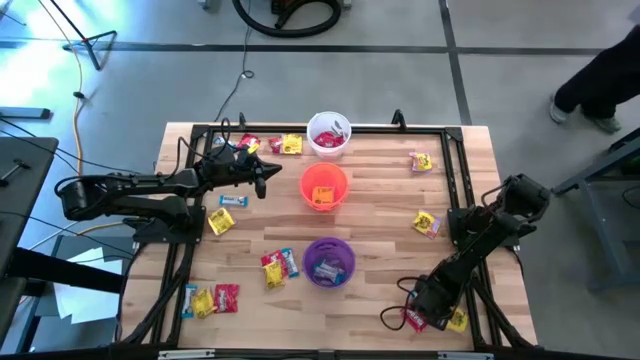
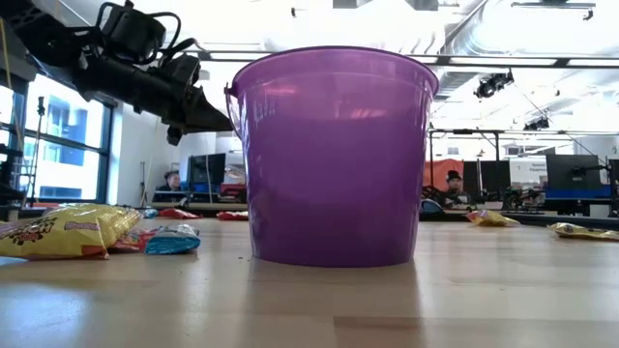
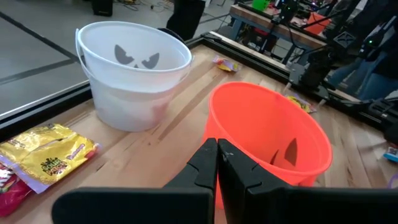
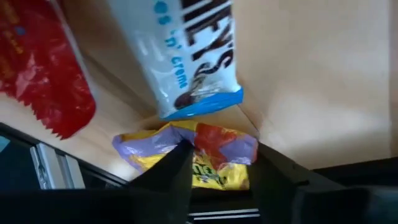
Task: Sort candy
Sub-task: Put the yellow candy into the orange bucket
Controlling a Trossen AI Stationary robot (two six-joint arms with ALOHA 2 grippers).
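Small wrapped candy lies scattered flat on the wooden table (image 1: pixel 390 200). My left gripper (image 1: pixel 262 180) hovers shut and holds nothing, just left of the orange cup (image 1: pixel 323 187); its wrist view shows the shut fingertips (image 3: pixel 217 158) before the orange cup (image 3: pixel 273 134). My right gripper (image 1: pixel 420 318) is down at the near right corner. There its open fingers (image 4: pixel 221 165) stand on either side of a yellow candy (image 4: pixel 214 152), next to a blue-white candy (image 4: pixel 199 56) and a red candy (image 4: pixel 43 68). My right gripper comes down from above over the yellow candy (image 4: pixel 208 140), which lies on the table by the frame rail. One finger (image 4: pixel 177 171) stands on each side of it; I cannot tell whether they touch it.
A white cup (image 1: pixel 329 135) holding some candy stands at the far edge, a purple cup (image 1: pixel 329 260) near the middle front. Candy lies at the far left (image 1: pixel 270 145), left (image 1: pixel 220 222), near left (image 1: pixel 210 298) and right (image 1: pixel 427 224). A black frame (image 1: pixel 460 180) rims the table.
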